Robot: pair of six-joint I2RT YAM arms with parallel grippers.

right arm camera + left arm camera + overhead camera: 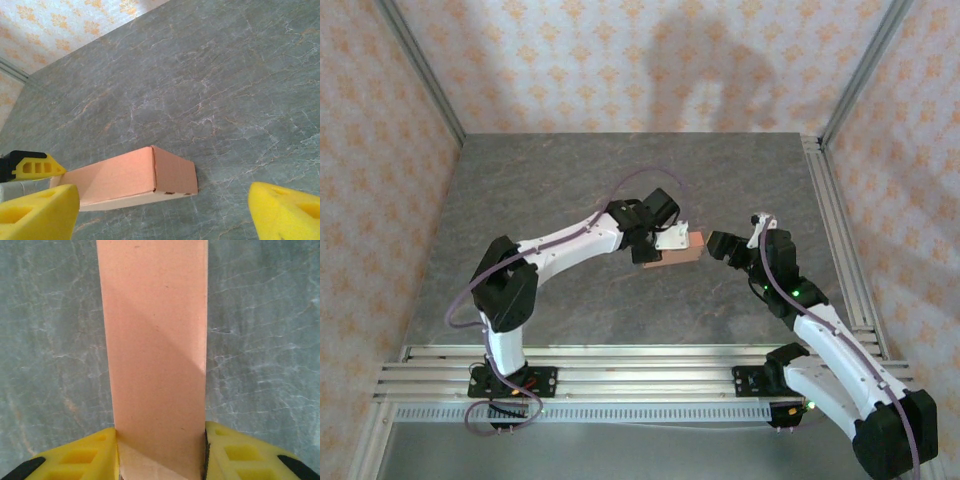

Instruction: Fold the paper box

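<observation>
The folded paper box (678, 253) lies at the centre of the top view. One end is gripped in the left tool (663, 238), whose yellow pads (85, 455) press both sides. The right tool (718, 246) gapes wide just right of the box, over the grey tabletop (570, 190).
</observation>
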